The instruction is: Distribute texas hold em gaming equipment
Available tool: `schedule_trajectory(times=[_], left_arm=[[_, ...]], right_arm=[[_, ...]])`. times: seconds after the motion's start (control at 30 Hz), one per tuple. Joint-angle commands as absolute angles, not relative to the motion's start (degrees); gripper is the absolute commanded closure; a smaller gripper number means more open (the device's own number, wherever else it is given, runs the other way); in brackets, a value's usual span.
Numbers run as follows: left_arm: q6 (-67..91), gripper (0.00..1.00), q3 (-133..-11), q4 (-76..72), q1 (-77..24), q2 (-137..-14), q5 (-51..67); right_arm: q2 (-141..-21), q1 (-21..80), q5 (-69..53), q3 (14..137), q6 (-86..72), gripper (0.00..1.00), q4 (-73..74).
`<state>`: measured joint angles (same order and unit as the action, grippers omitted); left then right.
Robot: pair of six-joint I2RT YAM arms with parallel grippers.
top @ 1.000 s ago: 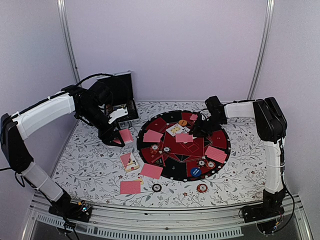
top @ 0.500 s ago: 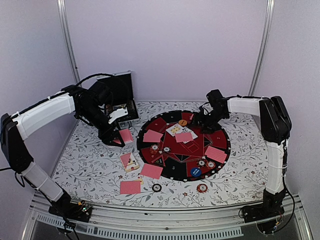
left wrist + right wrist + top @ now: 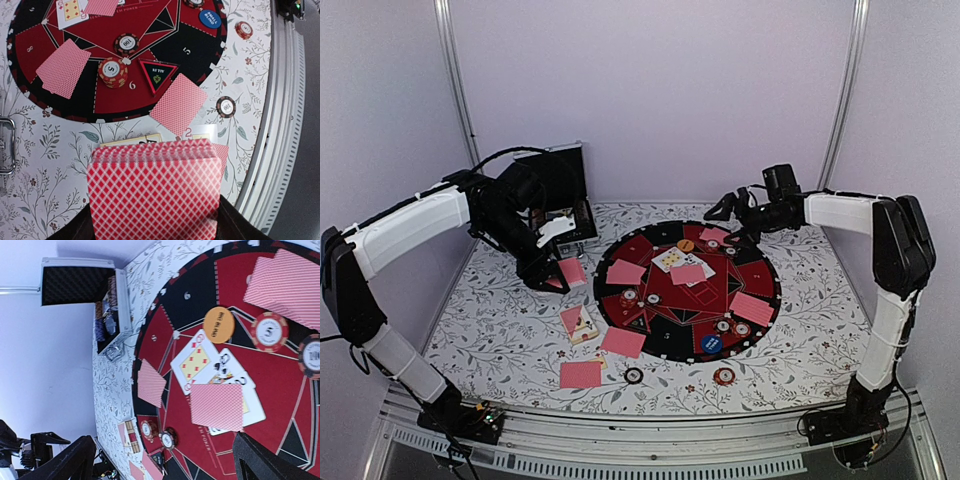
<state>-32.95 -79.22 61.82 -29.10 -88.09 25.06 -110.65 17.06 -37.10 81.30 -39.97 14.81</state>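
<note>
DESK: Where is the gear in this shot?

FIELD: The deck (image 3: 155,197) of pink-red-backed cards fills the bottom of the left wrist view. It is clamped in the left gripper (image 3: 548,277), which sits left of centre in the overhead view. Single cards lie face down on and beside the round mat (image 3: 665,332). In the middle of the mat, 1 face-down card (image 3: 216,407) overlaps the face-up cards (image 3: 196,361). Striped chips share the mat, among them a 5 chip (image 3: 270,331).

DESK: And the right claw?

FIELD: The right gripper (image 3: 728,207) hangs over the mat's upper right rim. Its fingers are spread wide with nothing between them.

DESK: How will it all handle?

FIELD: By my reading the cards are light, thin, bendy and slick. The deck's top edges sit stepped, so a loose squeeze could let it fan out; it is best pinched across the long sides. A single card lying flat offers little to grab, so take it by an edge, ideally one that overhangs another card. The chips look stiff and small, and should be gripped across the rim.
</note>
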Motion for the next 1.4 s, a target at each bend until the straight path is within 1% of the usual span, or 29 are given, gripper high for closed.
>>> schedule_trajectory(times=[0.0, 0.27, 0.4, 0.6, 0.93, 1.2, 1.37], left_arm=[[-33.23, 1.0, -81.06, 61.79, -28.48, -87.49, 26.14], [-33.04, 1.0, -81.73, 61.61, -28.56, -88.04, 26.26], [-33.05, 1.0, -82.0, 61.61, -28.56, -88.15, 26.36], [-32.66, 1.0, -81.74, 61.44, -28.61, -88.37, 26.96], [-32.52, 1.0, -82.09, 61.18, -28.66, -88.42, 27.5], [-32.43, 1.0, -82.17, 60.91, -28.81, -88.94, 27.74], [-32.35, 1.0, -82.95, 60.9, -28.92, -89.2, 27.76]], right_arm=[[-109.08, 22.64, -40.72, 83.27, -41.76, 0.01, 9.56], [-111.9, 35.54, -43.91, 88.94, -44.91, 0.01, 6.57], [-114.78, 39.76, -46.1, 92.59, -47.04, 0.01, 4.63], [-120.07, 44.96, -47.3, 99.78, -47.67, 0.01, 6.45], [-126.33, 49.35, -49.94, 103.96, -50.46, 0.01, 3.93], [-130.7, 51.37, -51.39, 109.44, -53.11, 0.01, 1.44], [-133.11, 52.08, -52.05, 110.64, -55.53, 0.01, -1.41]])
